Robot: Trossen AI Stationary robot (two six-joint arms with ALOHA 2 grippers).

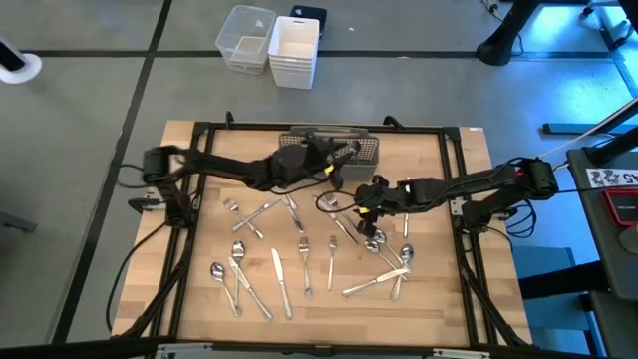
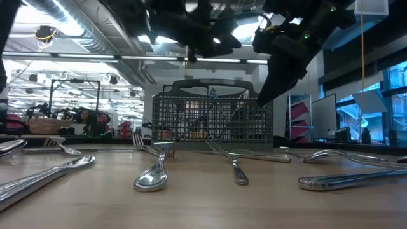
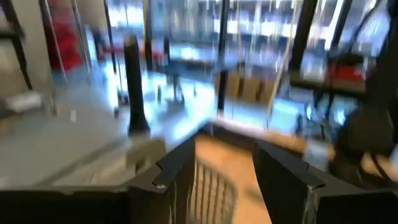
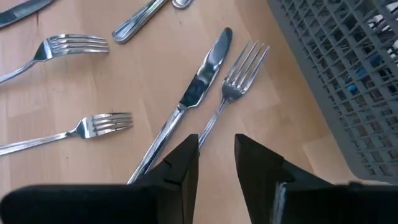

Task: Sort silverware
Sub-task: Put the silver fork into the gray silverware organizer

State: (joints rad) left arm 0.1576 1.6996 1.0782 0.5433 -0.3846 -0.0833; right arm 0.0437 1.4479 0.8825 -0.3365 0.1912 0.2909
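- Silverware [image 1: 299,254] scattered over the wooden table [image 1: 439,289], well over a dozen loose pieces; exact count not possible where they overlap.
- On the left side: two spoons [image 1: 227,271] side by side near the front, one fork [image 1: 241,221] farther back, crossed pieces just beside it.
- In the middle: one table knife [image 1: 280,279] lying lengthwise, two forks [image 1: 305,261] close beside it.
- On the right side: a tangled heap [image 1: 384,274] of spoons and knives, too overlapped to count.
- One grey wire-mesh caddy [image 1: 339,150] at the table's back edge, some pieces standing inside; number not readable.
- Left gripper [image 3: 225,171] above the caddy, fingers [image 3: 177,171] apart, nothing between them.
- Right gripper [image 4: 216,158] low over the table just right of centre, in front of the caddy, fingers [image 4: 180,163] apart with a narrow gap, nothing clamped.
- Ahead of the right gripper: one knife [image 4: 198,87] and one fork [image 4: 239,71] lying parallel, almost touching; two more forks [image 4: 78,45] well apart from them.
- Beyond the table on the floor: two plastic bins [image 1: 269,40], one clear, one white.
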